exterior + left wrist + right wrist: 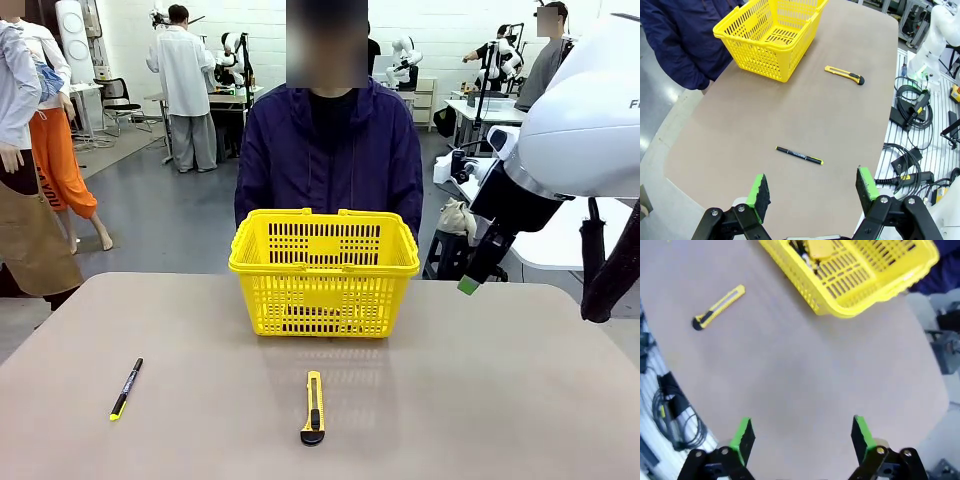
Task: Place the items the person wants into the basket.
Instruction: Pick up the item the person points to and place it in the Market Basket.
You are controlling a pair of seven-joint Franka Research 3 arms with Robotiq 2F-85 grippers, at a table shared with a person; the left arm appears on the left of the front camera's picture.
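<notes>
Basket (324,272) stands at the table's far side, right in front of the person (330,160), and well ahead of both grippers. In the right wrist view something yellow and some dark shapes lie inside it, which I take for items already dropped in; which ones, the lattice hides.

Left gripper (812,192) hovers high over the near table edge with its jaws spread wide and nothing between them. A pen (799,155) lies just ahead of its fingertips, and a knife (844,75) lies farther ahead, nearer the basket. Right gripper (802,436) also hangs above bare table, jaws fully apart and empty; the knife is ahead and off to one side of it, the basket ahead on the other side.

Judging by what is left on the table, only the two unwanted things remain out, so the task looks done or nearly so. The step in hand seems to be holding clear and checking.

To do that well:
- Keep both grippers high and back from the basket rim, so nothing inside gets knocked.
- Leave the pen and knife alone; the left fingertips are high up with the pen ahead of them, so any descent there risks a wrong pick.
- Watch the person's hands, hidden behind the basket, for a further request before committing either arm.
</notes>
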